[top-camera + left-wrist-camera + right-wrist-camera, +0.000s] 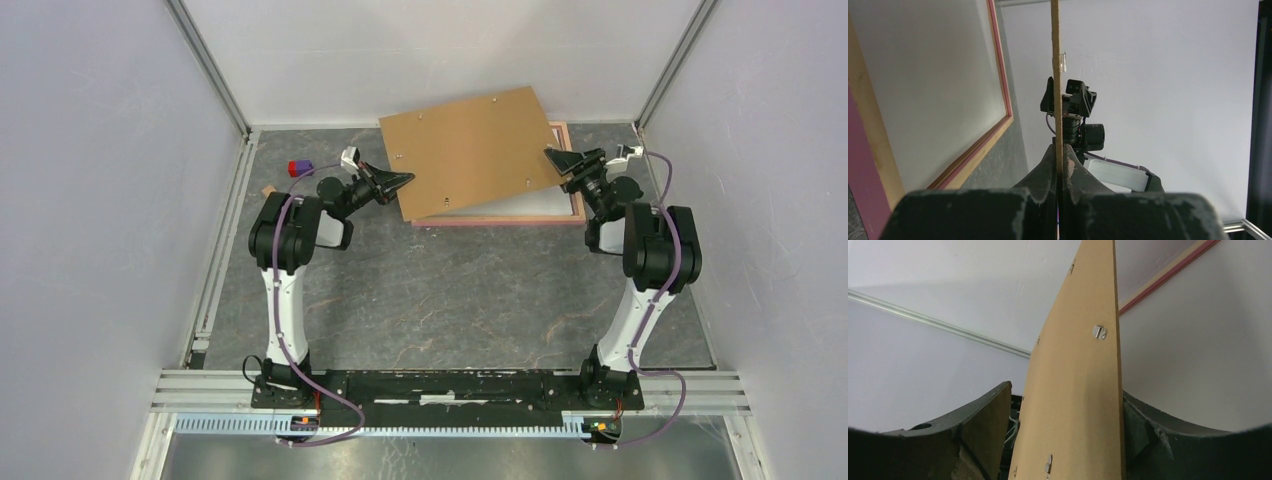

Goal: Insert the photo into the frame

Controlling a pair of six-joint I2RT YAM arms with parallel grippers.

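A brown backing board [470, 150] hangs tilted over the salmon-pink frame [520, 219] at the back of the table. My left gripper [405, 180] is shut on the board's left edge. In the left wrist view the board [1055, 75] stands edge-on, pinched between the fingers of that gripper [1062, 162]. My right gripper [553, 160] is open. Its fingers straddle the board's right edge [1078, 390] with gaps on both sides. Inside the frame [1000, 65] lies the photo [933, 85], plain white side up and mostly covered by the board.
A small red and purple object [300, 167] and a tan block [268, 188] lie at the left of the mat, behind the left arm. White enclosure walls close in on three sides. The frame sits close to the back wall.
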